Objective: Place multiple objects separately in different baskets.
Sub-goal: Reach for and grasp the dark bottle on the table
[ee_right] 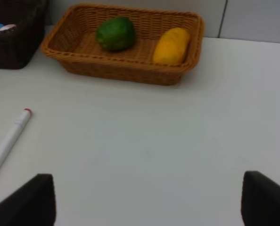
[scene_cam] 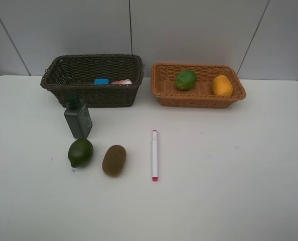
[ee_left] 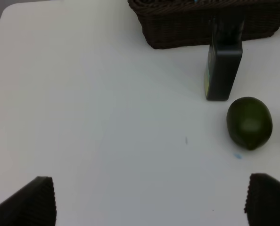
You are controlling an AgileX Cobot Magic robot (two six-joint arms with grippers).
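Two wicker baskets stand side by side at the far edge of a white table. The dark brown basket, on the left, holds a blue eraser and a pink bottle, next to each other near its front wall. The tan basket, on the right, holds a lighter green fruit and an orange mango, set apart from each other.

Four things lie outside the baskets. A dark green bottle stands upright close in front of the dark brown basket. Nearer to me, a darker green fruit sits just in front of that bottle, with a brown kiwi just beside it on the right. A white marker with pink ends lies farther right, pointing toward the gap between the baskets.

My left gripper hangs above bare table near the darker green fruit, jaws spread wide, holding nothing. My right gripper hangs above bare table in front of the tan basket, jaws equally wide and empty, the marker off to one side.
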